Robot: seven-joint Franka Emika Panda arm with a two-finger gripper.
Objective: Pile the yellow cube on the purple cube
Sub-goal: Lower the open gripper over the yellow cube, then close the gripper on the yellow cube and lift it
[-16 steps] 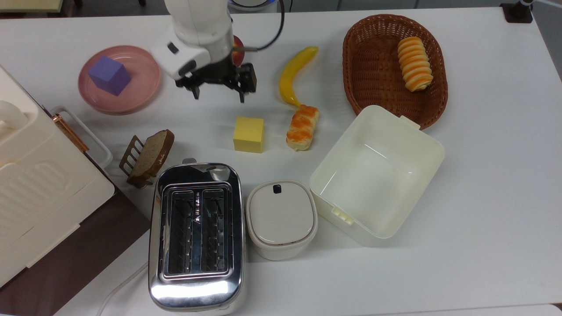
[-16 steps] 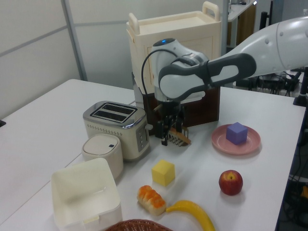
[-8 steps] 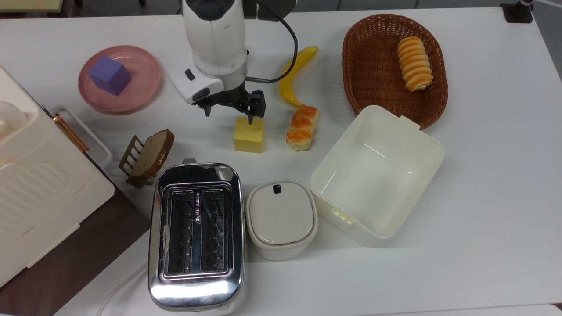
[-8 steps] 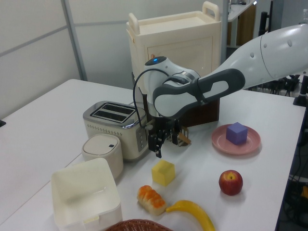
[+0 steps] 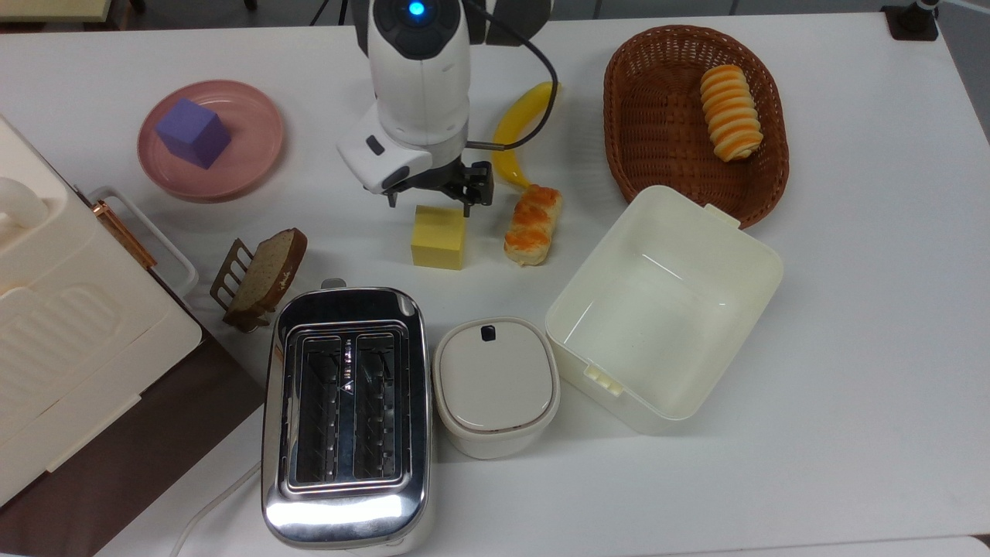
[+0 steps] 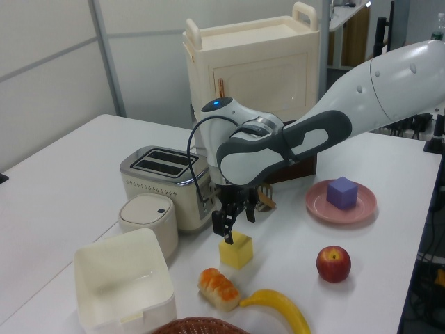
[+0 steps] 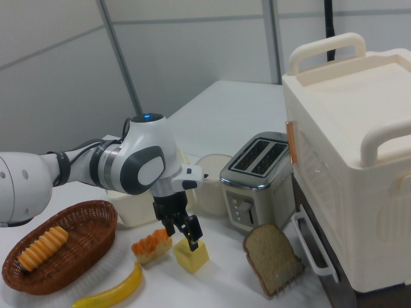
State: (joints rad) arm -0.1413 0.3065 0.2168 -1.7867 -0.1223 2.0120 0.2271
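**White tabletop, gripper poised over the yellow block**

White table (image 5: 851, 402) carries everything, backed by grey partition walls in the left view. Largest on it is the cream plastic cabinet with top handles (image 7: 359, 160), at the top view's left edge. The white Franka arm (image 6: 361, 83) reaches in over the table's middle. Next come the chrome two-slot toaster (image 5: 346, 418), the open cream plastic box (image 5: 665, 309) and the brown oval wicker basket (image 5: 642, 100) holding a striped bread roll (image 5: 730, 112). A small cream lidded container (image 5: 495, 385) sits between toaster and box.

A pink round plate (image 5: 251, 155) holds the purple cube (image 5: 192, 132), well apart from the arm. A slice of brown bread (image 5: 267, 271) leans in a small rack beside the toaster. A long curved yellow banana (image 5: 514, 135) and an orange-glazed pastry (image 5: 532, 223) lie near the centre; a red apple (image 6: 333, 264) shows in the left view.

The yellow cube (image 5: 438, 237) rests on the table just beside the pastry. The black two-finger gripper (image 5: 430, 203) hangs directly over the cube's far edge, jaws spread apart, wider than the cube; whether the fingertips touch the block is hard to tell.
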